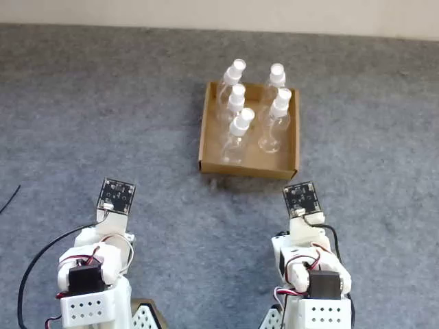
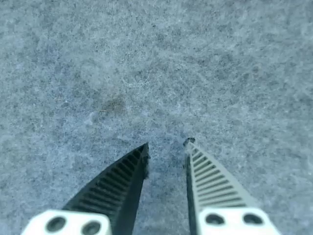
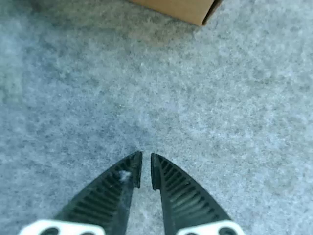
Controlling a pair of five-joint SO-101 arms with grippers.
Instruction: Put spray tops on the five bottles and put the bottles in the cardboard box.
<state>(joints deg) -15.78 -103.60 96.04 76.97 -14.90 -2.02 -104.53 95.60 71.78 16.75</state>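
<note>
Standing upright inside the cardboard box (image 1: 248, 168), toward the table's (image 1: 103, 103) far edge: five bottles (image 1: 234, 142) wearing spray tops (image 1: 236, 67). Hanging near the front edge, left hand (image 2: 167, 144) released and empty, right hand (image 3: 145, 155) clenched on nothing.

Five bottles (image 1: 236, 130) stand in the cardboard box (image 1: 250, 169) on the table (image 1: 103, 103).

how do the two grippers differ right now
The left gripper has one black and one pale finger; the right gripper has two black ones. The left's tips stand apart; the right's almost touch. The cardboard box lies nearer the right gripper than the left. Both are empty over grey carpet.
</note>
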